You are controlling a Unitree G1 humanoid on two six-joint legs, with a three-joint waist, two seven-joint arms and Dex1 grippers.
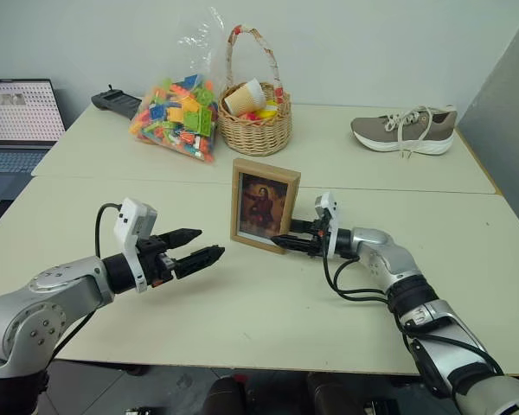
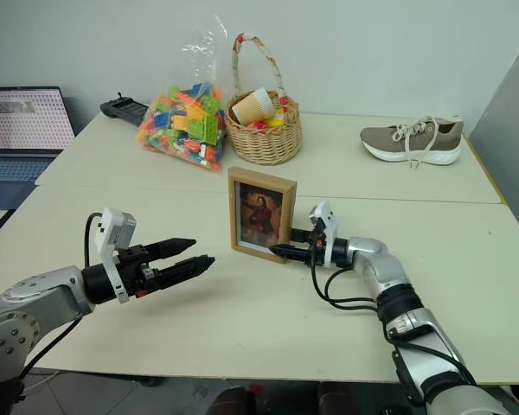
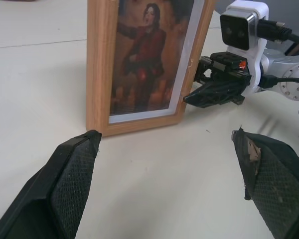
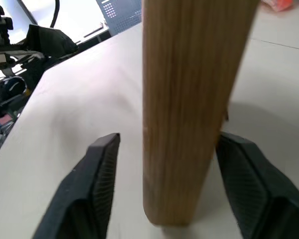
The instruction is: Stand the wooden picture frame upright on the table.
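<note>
Standing frame (image 1: 265, 205) between right gripper's (image 1: 287, 241) jaws

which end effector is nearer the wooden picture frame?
Right. The right end effector straddles the light-wood picture frame's edge, fingers open; the left end effector hangs apart, off its other side.

Even, soft light fills the room, bright on the pale table (image 1: 268, 311). The wooden picture frame (image 4: 189, 99) is blurred close up in the right wrist view and drops a faint shadow toward 3 o'clock. The laptop screen (image 1: 17, 111) glows at 9 o'clock.
</note>
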